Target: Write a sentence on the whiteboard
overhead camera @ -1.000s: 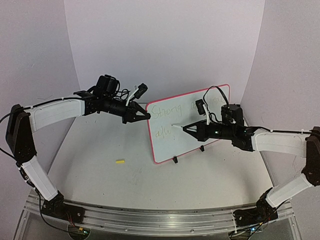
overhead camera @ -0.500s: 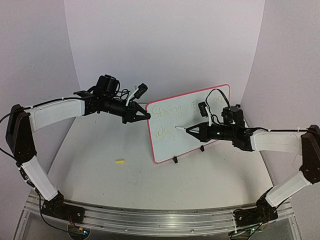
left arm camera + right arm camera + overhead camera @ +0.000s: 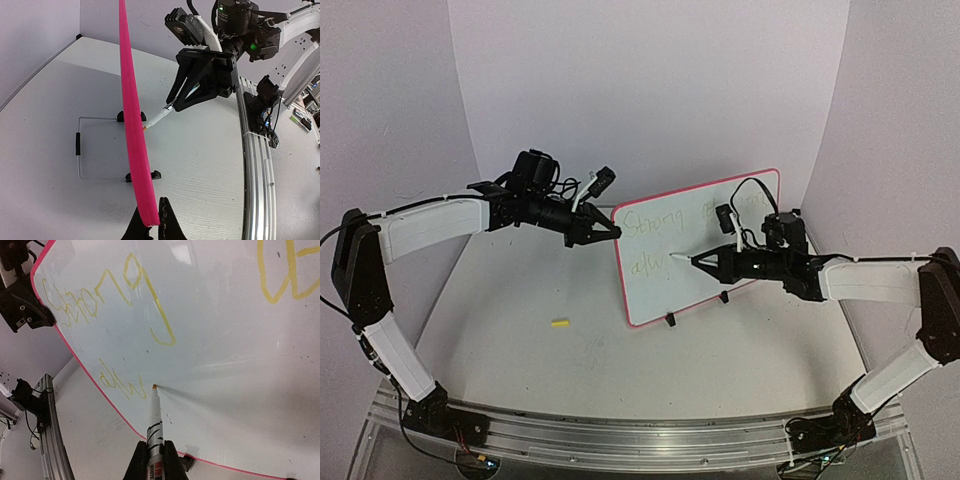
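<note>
The whiteboard (image 3: pixel 680 270) stands upright on small black feet at mid-table, pink rim around it. Yellow handwriting (image 3: pixel 645 224) runs in two lines; "Strong" and "alw" read in the right wrist view (image 3: pixel 100 295). My left gripper (image 3: pixel 610 231) is shut on the whiteboard's upper left rim (image 3: pixel 135 145). My right gripper (image 3: pixel 712 262) is shut on a white marker (image 3: pixel 155 432). The marker's orange tip (image 3: pixel 154 386) touches the board just right of "alw". The marker also shows in the top view (image 3: pixel 682 257).
A small yellow marker cap (image 3: pixel 559 323) lies on the table left of the board. A wire board stand (image 3: pixel 95 150) lies behind the board. The aluminium rail (image 3: pixel 620 435) runs along the near edge.
My right gripper has moved right a little and then settled with the marker tip on the board beside the second line. The left arm and board have not moved.
</note>
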`<state>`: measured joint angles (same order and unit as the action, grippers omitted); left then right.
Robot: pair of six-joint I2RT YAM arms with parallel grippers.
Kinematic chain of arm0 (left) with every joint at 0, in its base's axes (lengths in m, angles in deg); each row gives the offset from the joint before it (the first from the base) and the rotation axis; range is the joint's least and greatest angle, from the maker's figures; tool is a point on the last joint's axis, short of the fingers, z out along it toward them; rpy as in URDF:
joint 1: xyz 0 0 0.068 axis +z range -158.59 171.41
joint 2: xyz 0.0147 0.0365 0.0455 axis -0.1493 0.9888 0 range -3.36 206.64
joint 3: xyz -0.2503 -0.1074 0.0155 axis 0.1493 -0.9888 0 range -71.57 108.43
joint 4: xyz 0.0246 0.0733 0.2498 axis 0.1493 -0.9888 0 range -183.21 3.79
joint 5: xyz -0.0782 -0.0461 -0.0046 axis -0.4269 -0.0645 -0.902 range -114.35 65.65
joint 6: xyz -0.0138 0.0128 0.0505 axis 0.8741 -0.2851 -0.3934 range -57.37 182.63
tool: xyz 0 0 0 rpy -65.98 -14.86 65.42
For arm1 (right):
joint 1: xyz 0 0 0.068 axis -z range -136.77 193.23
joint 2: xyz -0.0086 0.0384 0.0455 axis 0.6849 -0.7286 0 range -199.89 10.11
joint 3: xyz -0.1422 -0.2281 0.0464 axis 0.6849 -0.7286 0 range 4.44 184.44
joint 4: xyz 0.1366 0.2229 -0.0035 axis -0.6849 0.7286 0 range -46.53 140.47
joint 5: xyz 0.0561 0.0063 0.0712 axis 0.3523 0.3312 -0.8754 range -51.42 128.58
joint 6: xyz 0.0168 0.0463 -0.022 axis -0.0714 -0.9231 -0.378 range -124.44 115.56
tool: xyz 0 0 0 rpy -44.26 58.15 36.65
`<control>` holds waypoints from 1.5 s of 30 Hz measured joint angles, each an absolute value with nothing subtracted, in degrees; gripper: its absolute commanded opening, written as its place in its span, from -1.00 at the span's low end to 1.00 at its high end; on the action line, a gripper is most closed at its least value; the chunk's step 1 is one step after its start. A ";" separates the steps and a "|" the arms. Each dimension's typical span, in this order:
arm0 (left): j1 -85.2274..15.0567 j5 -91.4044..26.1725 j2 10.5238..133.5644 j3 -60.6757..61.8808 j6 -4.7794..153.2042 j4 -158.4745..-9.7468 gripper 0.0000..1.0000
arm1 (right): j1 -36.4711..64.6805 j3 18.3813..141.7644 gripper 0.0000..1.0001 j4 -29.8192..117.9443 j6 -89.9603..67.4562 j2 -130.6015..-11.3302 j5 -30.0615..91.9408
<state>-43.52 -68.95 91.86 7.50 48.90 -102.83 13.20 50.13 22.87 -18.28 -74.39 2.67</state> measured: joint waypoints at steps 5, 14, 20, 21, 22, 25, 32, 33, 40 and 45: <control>-43.52 -68.92 91.86 7.50 48.92 -102.82 -1.00 | 13.23 51.10 -1.00 22.55 -18.26 -75.61 1.00; -43.52 -68.91 91.86 7.50 48.92 -102.81 -1.00 | 13.21 51.13 -1.00 22.56 -18.24 -77.04 -0.49; -43.52 -68.91 91.86 7.50 48.92 -102.81 -1.00 | 13.21 50.60 -1.00 22.59 -18.24 -76.98 0.10; -43.52 -68.91 91.86 7.50 48.92 -102.81 -1.00 | 13.21 50.59 -1.00 22.63 -18.24 -76.93 0.20; -43.52 -68.91 91.86 7.50 48.92 -102.81 -1.00 | 13.21 50.59 -1.00 22.71 -18.24 -76.87 0.28; -43.52 -68.91 91.86 7.50 48.92 -102.81 -1.00 | 13.21 50.59 -1.00 22.96 -18.22 -76.67 0.59; -43.52 -68.91 91.86 7.50 48.92 -102.81 -1.00 | 13.21 50.63 -1.00 23.59 -18.17 -76.08 1.40; -43.52 -68.91 91.86 7.50 48.92 -102.81 -1.00 | 13.21 50.67 -1.00 23.79 -18.17 -75.82 1.67; -43.52 -68.91 91.86 7.50 48.92 -102.81 -1.00 | 13.21 51.42 -1.00 24.34 -17.95 -74.53 2.83; -43.52 -68.91 91.86 7.50 48.93 -102.81 -1.00 | 13.21 51.70 -1.00 24.68 -17.78 -74.53 2.83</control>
